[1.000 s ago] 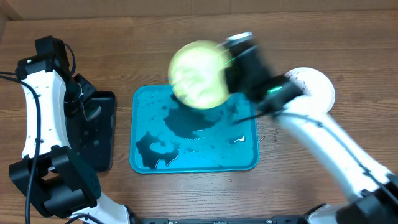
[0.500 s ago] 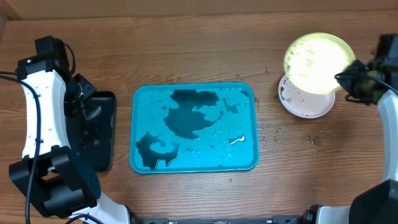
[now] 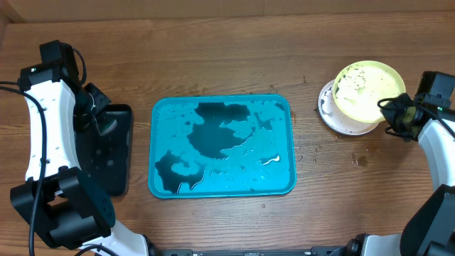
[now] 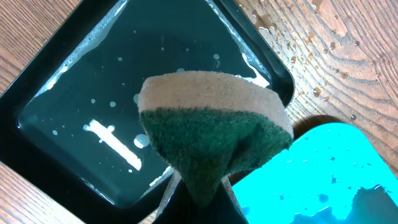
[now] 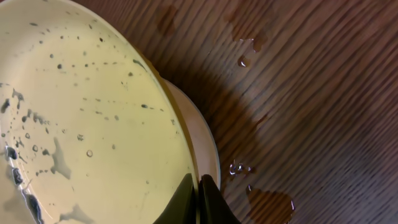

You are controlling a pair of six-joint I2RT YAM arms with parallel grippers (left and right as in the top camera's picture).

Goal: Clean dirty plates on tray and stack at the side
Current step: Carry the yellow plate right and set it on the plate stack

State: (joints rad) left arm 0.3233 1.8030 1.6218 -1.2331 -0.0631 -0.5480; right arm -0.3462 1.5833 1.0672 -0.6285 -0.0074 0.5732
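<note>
Plates sit together at the right side of the table [image 3: 234, 57], well apart from the tray [image 3: 213, 192]. The yellow-green plate [image 3: 364, 87] lies over the white plate [image 3: 333, 114], offset toward the far right, so a crescent of white shows at the near left. The right gripper [image 5: 199, 185] pinches the yellow-green plate's rim, with its jaws almost together and only the thin edge between them. From the wrist view the upper plate looks slightly tilted, though whether it rests fully on the white one is hard to tell. Dark specks and smeared beads of water dot its face. Water drops [image 5: 244, 61] lie on the wood just beside the two plates.

At the middle of the table the tray is wet, with dark puddles spread over much of its floor. Just beside it on the left lies the black tray [image 3: 117, 171]. The left gripper [image 4: 202, 190] hovers over this black tray, clamped on a sponge [image 4: 211, 124]. The sponge's green scouring face is turned toward the wrist camera, its tan foam is on top, and the squeeze pinches it narrow at the bottom. Droplets and a pale streak of water lie on the black tray's floor.
</note>
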